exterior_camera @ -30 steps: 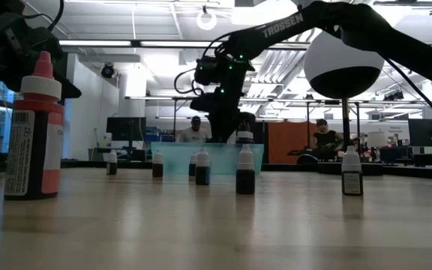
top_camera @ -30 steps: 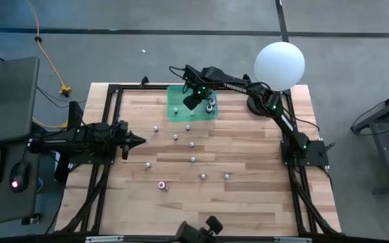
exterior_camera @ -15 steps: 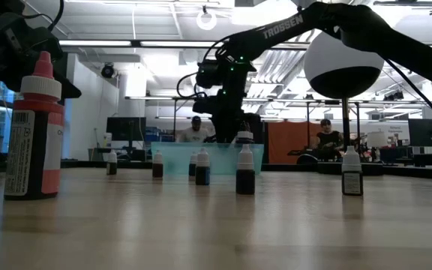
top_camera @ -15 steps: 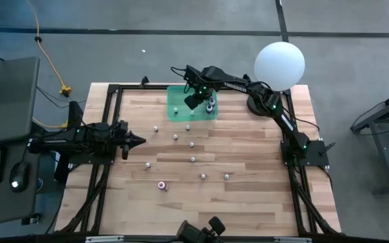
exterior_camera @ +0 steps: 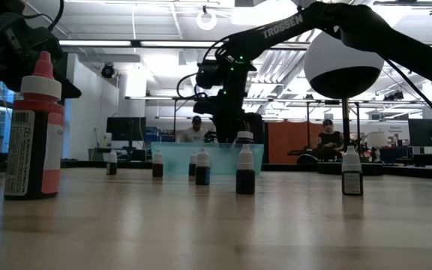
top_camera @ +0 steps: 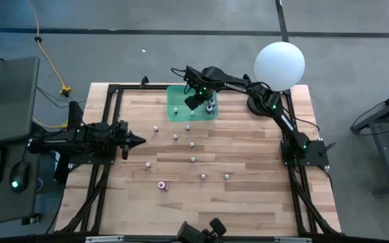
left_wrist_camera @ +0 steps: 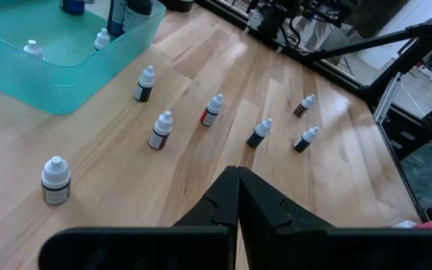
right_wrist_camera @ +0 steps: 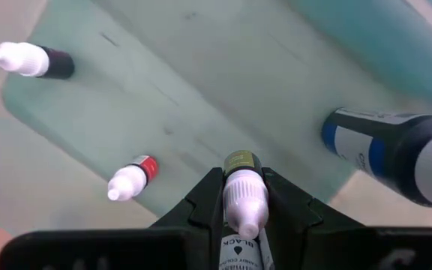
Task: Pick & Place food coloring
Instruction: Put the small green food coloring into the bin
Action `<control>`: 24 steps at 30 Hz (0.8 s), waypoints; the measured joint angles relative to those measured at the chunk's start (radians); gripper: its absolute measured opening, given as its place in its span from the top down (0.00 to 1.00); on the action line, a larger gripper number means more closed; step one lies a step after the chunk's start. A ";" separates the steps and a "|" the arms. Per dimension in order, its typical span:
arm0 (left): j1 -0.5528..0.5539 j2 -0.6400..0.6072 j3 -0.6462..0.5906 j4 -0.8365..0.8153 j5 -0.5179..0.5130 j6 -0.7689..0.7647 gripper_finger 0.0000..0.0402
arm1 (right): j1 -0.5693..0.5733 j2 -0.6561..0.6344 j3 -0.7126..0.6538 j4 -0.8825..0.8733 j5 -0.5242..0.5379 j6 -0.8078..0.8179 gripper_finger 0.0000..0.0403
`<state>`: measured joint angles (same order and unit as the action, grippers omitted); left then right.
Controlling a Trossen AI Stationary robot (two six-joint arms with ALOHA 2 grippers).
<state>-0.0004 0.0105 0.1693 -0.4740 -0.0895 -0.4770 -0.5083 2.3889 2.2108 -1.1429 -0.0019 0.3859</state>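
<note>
While the right gripper is hanging over the green tray at the far side of the table, its fingers are clamping a small white-capped bottle with a black label, so the job is sitting partway through, with this bottle not yet let go. Judging from the right wrist view, several bottles are already standing in the tray: two tiny ones upright, one of them red, and some larger ones, one of them blue and standing apart. Out on the bare wood, roughly nine bottles are still waiting, counting eight small ones spread across the middle and one bigger pink one nearer the front edge. The left gripper is resting at its own side of the table, fingers pressed together on nothing.
</note>
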 joint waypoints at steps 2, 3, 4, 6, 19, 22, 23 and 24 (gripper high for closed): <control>0.000 0.000 0.000 0.000 0.000 0.000 1.00 | 0.001 0.000 0.000 -0.013 0.000 0.003 0.84; 0.000 0.000 0.000 0.000 0.000 0.000 1.00 | 0.003 0.000 0.000 -0.017 -0.004 0.008 0.84; 0.000 0.000 0.000 0.000 0.000 0.000 1.00 | 0.004 0.000 0.000 -0.021 -0.004 0.011 0.84; 0.000 0.000 0.000 0.000 0.000 0.000 1.00 | 0.008 0.000 0.000 -0.023 -0.007 0.015 0.83; 0.000 0.000 0.000 0.000 0.000 0.000 1.00 | 0.041 0.001 0.000 0.043 -0.033 0.073 0.83; 0.000 0.000 0.000 0.000 0.000 0.000 1.00 | 0.046 0.001 0.000 0.048 -0.030 0.085 0.83; 0.000 0.000 0.000 0.000 0.000 0.000 1.00 | 0.046 0.001 0.000 0.048 -0.027 0.086 0.83; 0.000 0.000 0.000 0.000 0.000 0.000 1.00 | 0.046 0.001 0.000 0.048 -0.025 0.086 0.83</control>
<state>-0.0003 0.0105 0.1694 -0.4740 -0.0896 -0.4770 -0.4625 2.3901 2.2108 -1.0950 -0.0273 0.4719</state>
